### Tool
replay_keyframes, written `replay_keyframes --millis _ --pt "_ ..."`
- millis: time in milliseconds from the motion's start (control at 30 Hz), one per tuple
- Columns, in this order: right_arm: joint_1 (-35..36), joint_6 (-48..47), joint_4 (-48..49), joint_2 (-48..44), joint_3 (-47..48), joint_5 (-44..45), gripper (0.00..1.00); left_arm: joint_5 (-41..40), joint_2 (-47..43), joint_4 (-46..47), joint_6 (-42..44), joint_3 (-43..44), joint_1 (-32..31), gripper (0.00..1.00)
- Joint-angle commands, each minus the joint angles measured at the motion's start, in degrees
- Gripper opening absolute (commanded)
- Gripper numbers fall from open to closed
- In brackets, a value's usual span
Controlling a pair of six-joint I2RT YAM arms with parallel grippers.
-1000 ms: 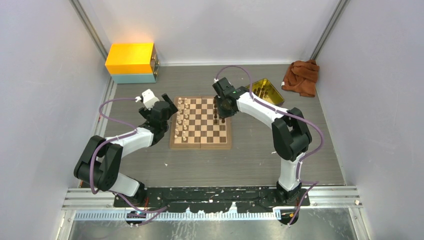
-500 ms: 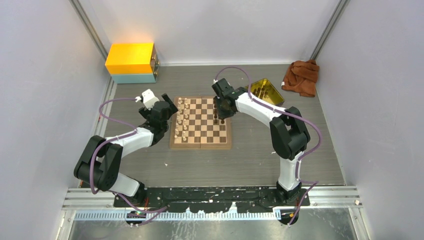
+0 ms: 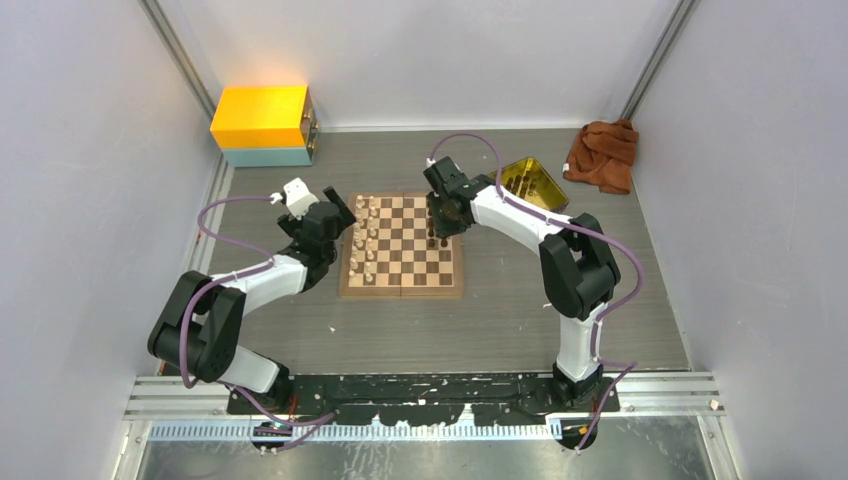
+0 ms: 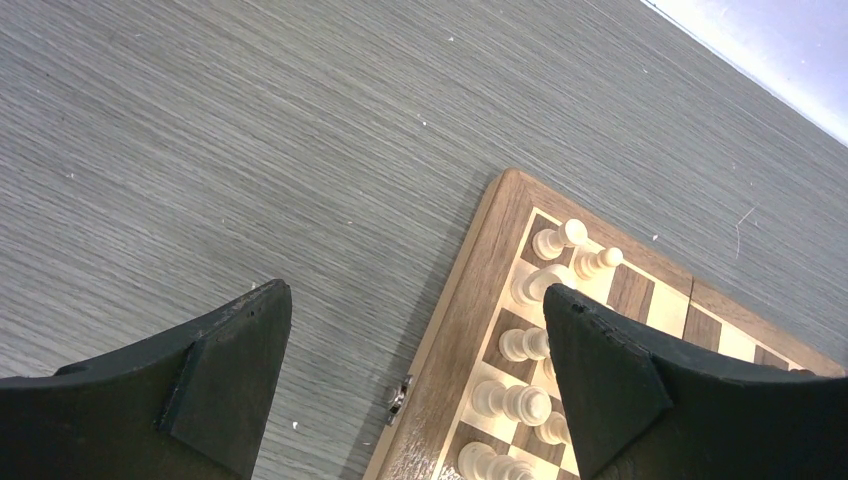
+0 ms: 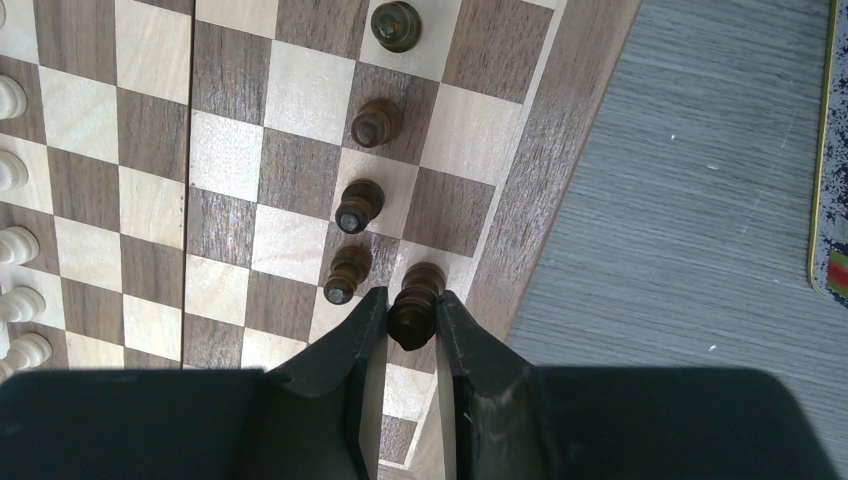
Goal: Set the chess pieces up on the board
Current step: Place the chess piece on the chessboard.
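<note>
The chessboard lies mid-table. Pale cream pieces stand in rows along its left side and show in the left wrist view. Several dark brown pieces stand in a column near the right edge. My right gripper is shut on a dark brown piece over the board's rightmost column, next to another dark piece. It also shows in the top view. My left gripper is open and empty, over the board's left edge; it also shows in the top view.
A yellow tray with more pieces sits right of the board; its edge shows in the right wrist view. A yellow and teal box stands at the back left. A brown cloth lies at the back right.
My right gripper has stayed almost still over the board's right side. The left arm has not moved.
</note>
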Motion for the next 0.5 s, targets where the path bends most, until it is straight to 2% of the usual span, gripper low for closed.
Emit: replay_keyframes --millis 0,467 --pt "0.41 0.40 1.62 -0.42 -0.48 -0.11 0.01 -2.23 -0.18 3.18 0.64 0.21 -0.18 0.96" --pt "0.36 -0.35 0.93 -1.10 -0.23 0.21 0.15 -2.14 -0.11 2.91 0.57 0.72 -0.31 0.97"
